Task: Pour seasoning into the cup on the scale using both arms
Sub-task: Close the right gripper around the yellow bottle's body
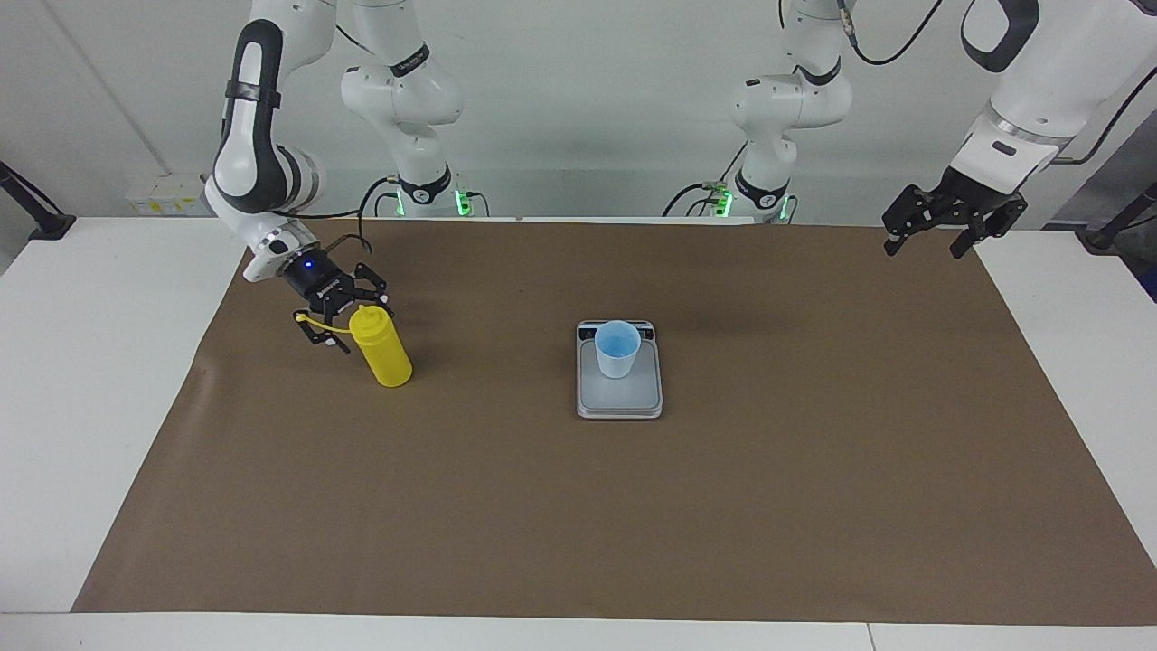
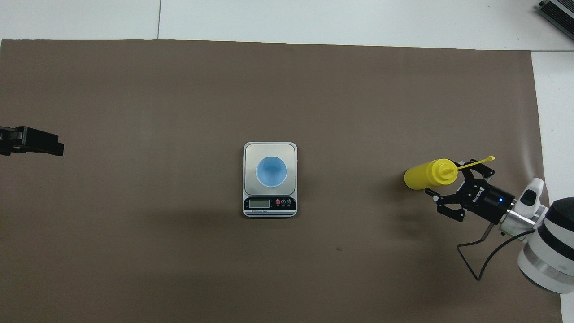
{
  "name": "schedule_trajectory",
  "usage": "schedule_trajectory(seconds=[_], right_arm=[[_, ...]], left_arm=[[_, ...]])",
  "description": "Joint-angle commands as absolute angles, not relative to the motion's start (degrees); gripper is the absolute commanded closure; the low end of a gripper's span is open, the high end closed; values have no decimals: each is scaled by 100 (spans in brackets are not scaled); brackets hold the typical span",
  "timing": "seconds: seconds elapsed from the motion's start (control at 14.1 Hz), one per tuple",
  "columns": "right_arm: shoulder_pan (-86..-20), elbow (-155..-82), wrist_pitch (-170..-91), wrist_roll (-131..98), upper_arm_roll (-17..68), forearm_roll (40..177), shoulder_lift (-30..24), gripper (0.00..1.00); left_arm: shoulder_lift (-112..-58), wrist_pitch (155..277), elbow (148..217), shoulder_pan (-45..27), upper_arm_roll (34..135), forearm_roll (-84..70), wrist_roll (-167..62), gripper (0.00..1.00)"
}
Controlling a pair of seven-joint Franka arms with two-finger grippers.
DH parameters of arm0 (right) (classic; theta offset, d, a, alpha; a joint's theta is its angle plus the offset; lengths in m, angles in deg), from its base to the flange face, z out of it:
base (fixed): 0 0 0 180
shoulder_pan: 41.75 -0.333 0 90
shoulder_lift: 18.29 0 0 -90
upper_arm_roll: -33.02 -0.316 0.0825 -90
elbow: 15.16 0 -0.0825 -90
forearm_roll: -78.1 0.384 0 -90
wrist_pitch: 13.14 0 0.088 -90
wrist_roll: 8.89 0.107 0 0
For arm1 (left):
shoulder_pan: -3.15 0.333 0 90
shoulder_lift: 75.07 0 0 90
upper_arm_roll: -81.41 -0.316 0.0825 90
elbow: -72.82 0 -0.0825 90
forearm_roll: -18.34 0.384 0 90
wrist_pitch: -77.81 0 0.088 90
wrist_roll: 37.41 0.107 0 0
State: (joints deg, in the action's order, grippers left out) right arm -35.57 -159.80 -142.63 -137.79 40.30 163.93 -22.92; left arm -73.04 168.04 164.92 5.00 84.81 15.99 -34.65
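Reaching at the yellow squeeze bottle point(image 1: 385, 353), the right end effector point(image 1: 342, 318) is seen with its fingers spread wide beside the bottle's nozzle top, nothing held.
The bottle is stood upright on the brown mat point(image 1: 578, 506) of the worktop point(image 1: 81, 380), toward the right arm's end, its cap strap point(image 2: 476, 162) stuck out past the fingers. The pale blue cup point(image 1: 617, 349) is set on the silver-grey kitchen scale point(image 1: 620, 402) at mid-mat, well apart from the bottle. The left end effector point(image 1: 931, 237) is held wide open and empty over the mat's edge at the left arm's end, where that arm waits.
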Motion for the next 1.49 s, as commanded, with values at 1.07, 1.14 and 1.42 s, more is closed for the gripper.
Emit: schedule_trajectory(seconds=[1.07,1.14,1.42], right_arm=[[-3982,-15887,-14902,-14388,4022,17320,-1786,0],[-3982,-15860,-14902,-14398,4022,17320,-1786,0],[-3982,-15816,-14893,-14389,4022,17320,-1777,0]], left_arm=[[-7287,16746,16493,588,8528,1527,-3398,0],[-7279,16746,16493,588,8528,1527,-3398,0],[-7279,16746,16493,597,8528,1527,-3389,0]])
